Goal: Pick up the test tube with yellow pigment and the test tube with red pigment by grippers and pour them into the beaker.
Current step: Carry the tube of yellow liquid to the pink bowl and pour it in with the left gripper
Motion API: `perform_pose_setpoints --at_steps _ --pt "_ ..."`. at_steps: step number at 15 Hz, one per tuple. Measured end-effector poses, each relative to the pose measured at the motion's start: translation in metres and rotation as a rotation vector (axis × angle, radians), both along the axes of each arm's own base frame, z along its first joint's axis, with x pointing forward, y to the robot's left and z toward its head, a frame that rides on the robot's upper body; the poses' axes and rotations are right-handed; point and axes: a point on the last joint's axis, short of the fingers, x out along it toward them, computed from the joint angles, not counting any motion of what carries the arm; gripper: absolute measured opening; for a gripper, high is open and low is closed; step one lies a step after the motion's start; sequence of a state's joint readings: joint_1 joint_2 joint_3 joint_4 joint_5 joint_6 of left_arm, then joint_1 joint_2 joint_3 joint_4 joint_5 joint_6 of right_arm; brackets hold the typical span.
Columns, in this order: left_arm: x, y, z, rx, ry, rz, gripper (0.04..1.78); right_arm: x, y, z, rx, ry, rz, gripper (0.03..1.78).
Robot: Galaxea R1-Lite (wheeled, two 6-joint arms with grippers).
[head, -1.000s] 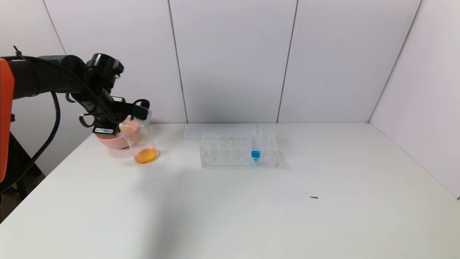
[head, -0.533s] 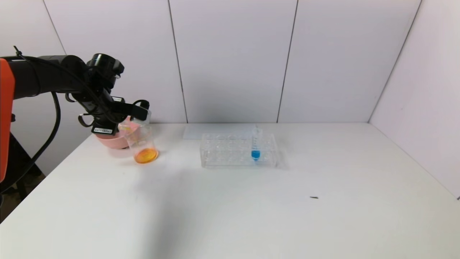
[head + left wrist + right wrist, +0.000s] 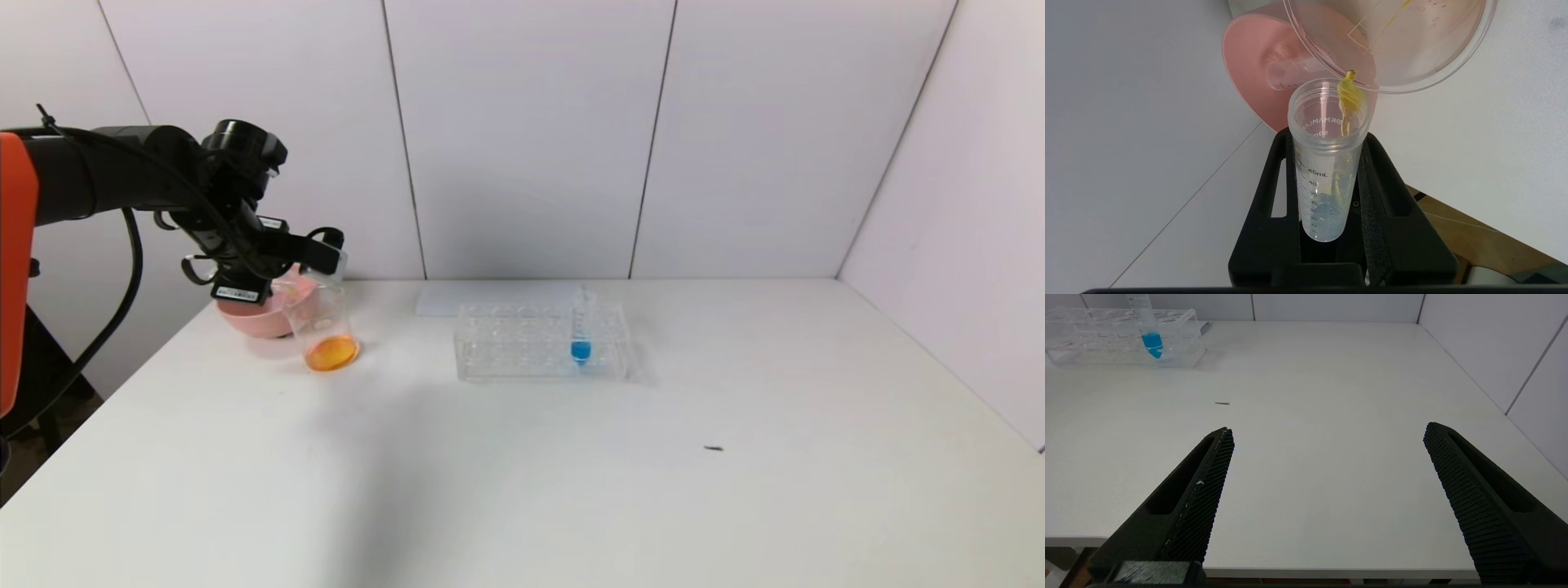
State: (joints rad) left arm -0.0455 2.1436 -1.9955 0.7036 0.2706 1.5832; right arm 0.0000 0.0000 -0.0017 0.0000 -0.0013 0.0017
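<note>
My left gripper [image 3: 325, 250] [image 3: 1327, 136] is shut on the test tube with yellow pigment [image 3: 1327, 163], held tilted with its mouth at the rim of the beaker [image 3: 322, 314] [image 3: 1412, 61]. The tube is nearly drained, and a yellow drip [image 3: 1349, 96] clings to its lip. Orange liquid [image 3: 331, 353] lies in the beaker's bottom. No tube with red pigment is in view; a clear empty tube [image 3: 1286, 73] lies in the pink bowl. My right gripper [image 3: 1329, 428] hangs open over the table's near edge, holding nothing.
A pink bowl [image 3: 249, 318] [image 3: 1249, 53] stands just behind the beaker at the table's far left. A clear tube rack [image 3: 522, 343] [image 3: 1094, 351] in the middle back holds one tube of blue liquid [image 3: 580, 331] [image 3: 1152, 339]. A small dark speck [image 3: 713, 448] lies on the table.
My left gripper with the tube has held still over the beaker. The yellow trickle into the beaker has thinned.
</note>
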Motion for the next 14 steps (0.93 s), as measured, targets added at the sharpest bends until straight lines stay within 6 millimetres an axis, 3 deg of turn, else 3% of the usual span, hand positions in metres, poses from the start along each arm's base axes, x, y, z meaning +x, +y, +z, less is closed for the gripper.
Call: perform_pose_setpoints --at_steps 14 --pt "-0.0007 -0.0013 0.0009 0.041 0.002 0.011 0.44 0.0000 0.0000 0.0000 0.000 0.000 0.000 1.70"
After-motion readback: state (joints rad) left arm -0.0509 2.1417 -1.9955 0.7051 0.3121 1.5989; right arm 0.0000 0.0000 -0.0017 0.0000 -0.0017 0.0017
